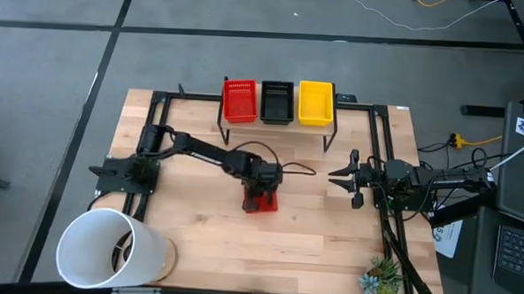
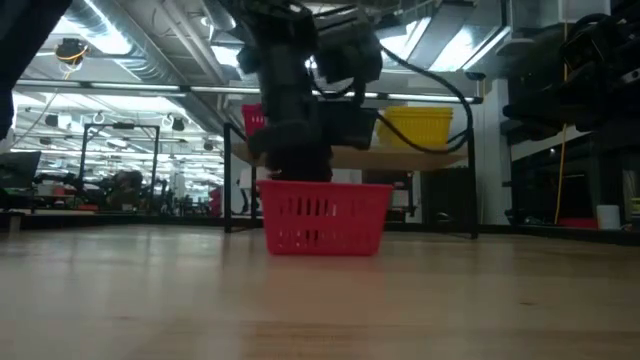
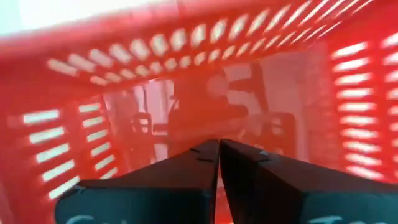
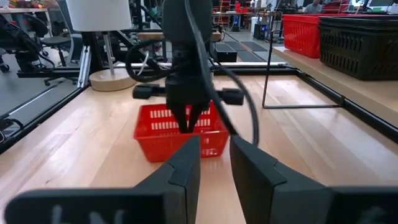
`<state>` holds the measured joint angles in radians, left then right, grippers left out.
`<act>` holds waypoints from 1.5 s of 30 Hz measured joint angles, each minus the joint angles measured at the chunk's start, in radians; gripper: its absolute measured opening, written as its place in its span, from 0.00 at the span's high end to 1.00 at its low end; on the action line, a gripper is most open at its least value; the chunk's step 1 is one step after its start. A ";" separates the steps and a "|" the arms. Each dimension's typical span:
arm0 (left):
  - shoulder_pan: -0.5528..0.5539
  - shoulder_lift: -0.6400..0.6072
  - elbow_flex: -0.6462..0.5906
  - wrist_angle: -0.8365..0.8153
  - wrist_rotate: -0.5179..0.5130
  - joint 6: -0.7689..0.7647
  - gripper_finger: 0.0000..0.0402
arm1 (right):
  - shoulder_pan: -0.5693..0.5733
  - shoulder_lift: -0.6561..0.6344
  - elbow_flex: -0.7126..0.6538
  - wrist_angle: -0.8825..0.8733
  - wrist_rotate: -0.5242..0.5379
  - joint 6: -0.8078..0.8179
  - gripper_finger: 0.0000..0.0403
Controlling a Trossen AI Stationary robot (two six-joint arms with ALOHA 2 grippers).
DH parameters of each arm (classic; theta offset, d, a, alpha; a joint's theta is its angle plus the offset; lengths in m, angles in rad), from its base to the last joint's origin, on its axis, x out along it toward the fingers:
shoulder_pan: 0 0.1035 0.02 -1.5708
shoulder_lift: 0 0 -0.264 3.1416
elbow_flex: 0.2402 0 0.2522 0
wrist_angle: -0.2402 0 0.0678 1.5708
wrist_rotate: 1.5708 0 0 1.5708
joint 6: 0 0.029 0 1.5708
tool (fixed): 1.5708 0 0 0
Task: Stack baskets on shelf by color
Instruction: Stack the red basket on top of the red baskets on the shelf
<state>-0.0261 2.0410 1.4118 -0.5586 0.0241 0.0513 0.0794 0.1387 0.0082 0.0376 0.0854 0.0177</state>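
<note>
A: The red basket (image 1: pixel 260 201)?
B: Slotted plastic mesh, shallow, rectangular; upright on the pale wood desk (image 1: pixel 329 239), mid-desk, in front of the shelf (image 1: pixel 276 124); its long axis I cannot tell.
A: The left gripper (image 4: pixel 188 119)?
B: Dipped inside it; jaws pressed together on nothing.
A: The shelf?
B: Red (image 1: pixel 239 101), black (image 1: pixel 277 102), yellow (image 1: pixel 315 102) baskets side by side.
A: The right gripper (image 1: pixel 342 177)?
B: Beside the desk's right edge; jaws slightly spread.
</note>
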 joint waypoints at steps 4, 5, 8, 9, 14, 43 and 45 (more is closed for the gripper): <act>-0.027 -0.013 0.116 -0.087 -0.055 -0.019 0.99 | 0.000 0.000 0.000 0.000 0.000 0.000 0.78; -0.039 -0.013 0.149 -0.123 -0.076 -0.028 0.99 | 0.000 0.000 0.000 0.000 0.000 0.000 0.78; -0.081 -0.011 0.248 -0.226 -0.117 -0.085 0.99 | 0.000 0.000 0.000 0.000 0.000 0.000 0.78; -0.096 -0.012 0.275 -0.225 -0.132 -0.106 0.99 | 0.000 0.000 0.000 0.000 0.000 0.000 0.78; -0.176 -0.011 0.349 -0.230 -0.147 -0.148 0.99 | 0.000 0.000 0.000 0.000 0.000 0.000 0.78; -0.337 0.038 0.369 -0.262 -0.382 -0.382 0.75 | 0.000 0.000 -0.001 0.000 0.001 0.000 0.78; -0.331 0.051 0.369 -0.275 -0.416 -0.385 0.75 | 0.000 0.000 -0.001 0.000 0.001 0.000 0.78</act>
<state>-0.3570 2.0923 1.7809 -0.8334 -0.3918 -0.3336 0.0795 0.1390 0.0074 0.0376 0.0860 0.0177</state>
